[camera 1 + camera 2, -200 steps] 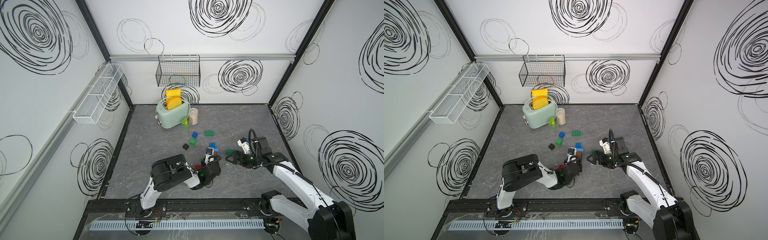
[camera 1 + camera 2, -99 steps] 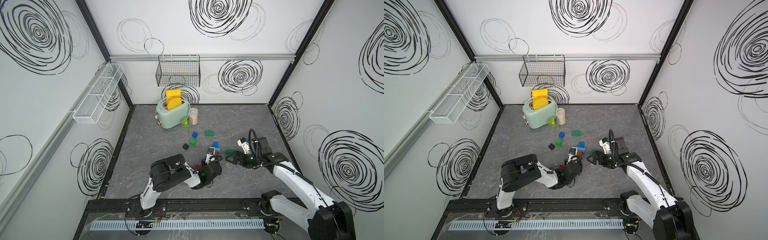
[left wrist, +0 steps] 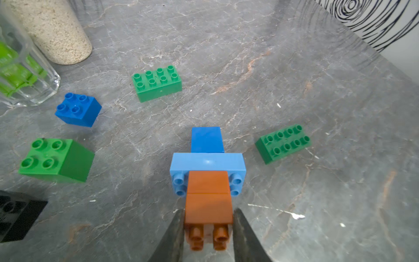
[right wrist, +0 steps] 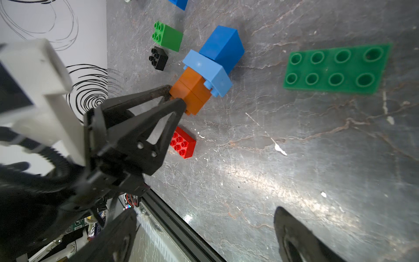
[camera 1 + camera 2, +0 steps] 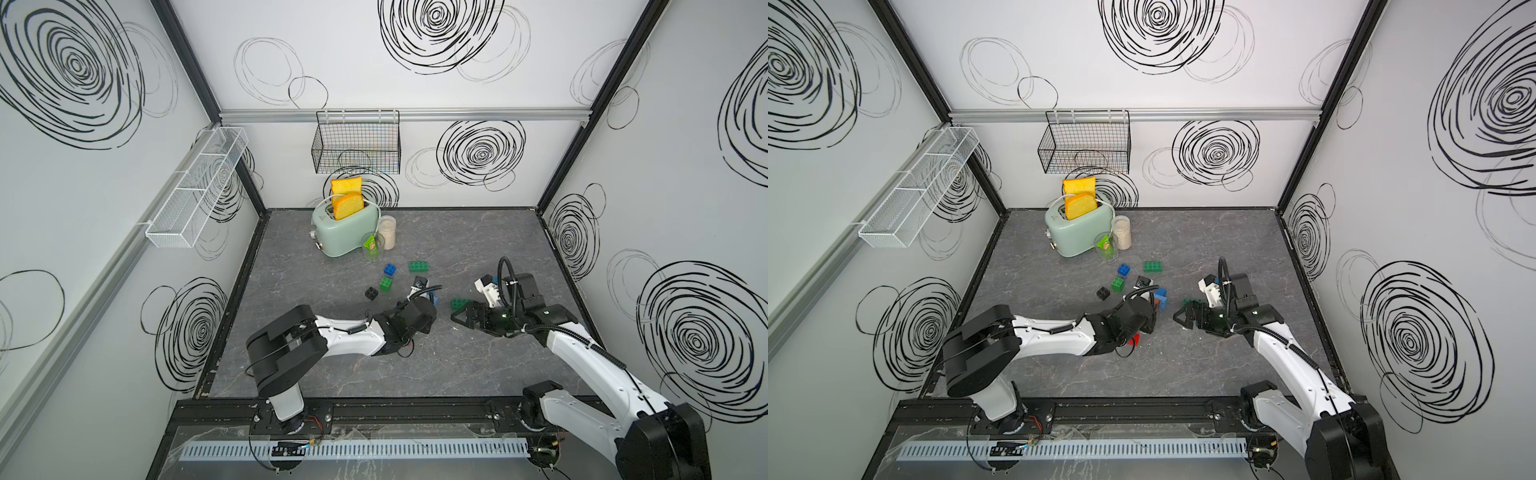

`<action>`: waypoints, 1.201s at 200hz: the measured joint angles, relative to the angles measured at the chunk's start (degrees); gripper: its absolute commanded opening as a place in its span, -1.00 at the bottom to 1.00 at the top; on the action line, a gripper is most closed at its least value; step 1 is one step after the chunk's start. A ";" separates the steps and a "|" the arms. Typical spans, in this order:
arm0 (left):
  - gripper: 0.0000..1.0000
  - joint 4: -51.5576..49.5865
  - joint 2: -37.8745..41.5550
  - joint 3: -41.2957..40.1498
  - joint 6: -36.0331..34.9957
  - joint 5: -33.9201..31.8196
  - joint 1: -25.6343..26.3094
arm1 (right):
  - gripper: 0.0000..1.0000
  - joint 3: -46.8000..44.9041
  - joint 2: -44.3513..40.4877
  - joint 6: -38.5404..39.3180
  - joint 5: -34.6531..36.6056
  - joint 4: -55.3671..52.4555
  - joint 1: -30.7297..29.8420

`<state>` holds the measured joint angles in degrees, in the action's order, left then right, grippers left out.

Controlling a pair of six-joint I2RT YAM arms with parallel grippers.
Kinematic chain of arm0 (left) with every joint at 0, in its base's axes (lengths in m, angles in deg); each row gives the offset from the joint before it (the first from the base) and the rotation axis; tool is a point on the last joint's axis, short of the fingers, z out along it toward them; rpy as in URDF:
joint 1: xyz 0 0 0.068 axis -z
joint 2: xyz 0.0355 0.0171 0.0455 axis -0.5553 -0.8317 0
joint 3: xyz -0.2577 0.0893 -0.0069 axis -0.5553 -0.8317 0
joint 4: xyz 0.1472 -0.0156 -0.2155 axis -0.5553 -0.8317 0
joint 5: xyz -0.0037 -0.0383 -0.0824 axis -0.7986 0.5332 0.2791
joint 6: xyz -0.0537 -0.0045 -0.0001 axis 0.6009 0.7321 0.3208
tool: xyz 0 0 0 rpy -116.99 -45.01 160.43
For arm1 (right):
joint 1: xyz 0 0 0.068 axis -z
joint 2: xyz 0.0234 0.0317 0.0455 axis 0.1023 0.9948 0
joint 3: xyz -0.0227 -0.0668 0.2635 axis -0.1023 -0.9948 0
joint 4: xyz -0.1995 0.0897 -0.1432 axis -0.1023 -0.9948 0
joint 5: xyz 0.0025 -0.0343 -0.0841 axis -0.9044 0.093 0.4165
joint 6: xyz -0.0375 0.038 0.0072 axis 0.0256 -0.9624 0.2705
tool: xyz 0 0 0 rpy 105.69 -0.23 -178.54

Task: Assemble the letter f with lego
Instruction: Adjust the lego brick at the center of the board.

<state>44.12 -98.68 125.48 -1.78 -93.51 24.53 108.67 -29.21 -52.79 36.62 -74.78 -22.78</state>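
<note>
While the left gripper (image 3: 208, 212) is clamping the end orange brick (image 3: 208, 205) of the half-built stack (image 4: 205, 72), which is lying on its side on the table (image 3: 294, 68), the hold is looking risky. The jaws are gripping only that one brick, so any lift or twist is going to be levering on the joints. The light blue brick (image 3: 207, 161) or the blue brick (image 3: 207, 139) beyond it may be popping off, or the far end may be dragging along the table. The right gripper (image 4: 203, 212) is hanging empty with its jaws spread wide, near a green oblong brick (image 4: 335, 68). If it is coming in to help, it is risking a knock to that brick or a bump with the left arm (image 5: 345, 336), since both are working close together.

Ten bricks are showing. Four are making up the stack: the end orange brick, a second orange brick (image 3: 207, 181), one light blue, one blue. Six are lying loose: that green oblong brick, another green oblong brick (image 3: 156, 82), one green square brick (image 3: 56, 158), one loose blue square brick (image 3: 78, 111), one black brick (image 3: 18, 217) and one red brick (image 4: 182, 141).
</note>
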 measured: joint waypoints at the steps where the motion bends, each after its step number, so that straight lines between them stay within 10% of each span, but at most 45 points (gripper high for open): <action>1: -0.39 -0.68 0.24 0.42 0.02 0.31 -0.07 | 0.90 0.02 0.00 0.00 0.00 0.00 0.00; 119: -0.36 -62.90 -5.66 43.67 5.86 21.27 -7.21 | 0.90 3.93 0.46 0.44 -0.35 -1.07 1.01; 240: -0.41 -73.99 -14.43 45.44 6.67 26.01 -15.82 | 0.90 5.62 1.09 1.53 3.61 -4.07 2.86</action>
<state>-29.86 -113.11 170.92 4.89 -67.50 8.71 114.29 -28.12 -51.26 40.22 -78.85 -19.91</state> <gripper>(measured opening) 0.338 0.951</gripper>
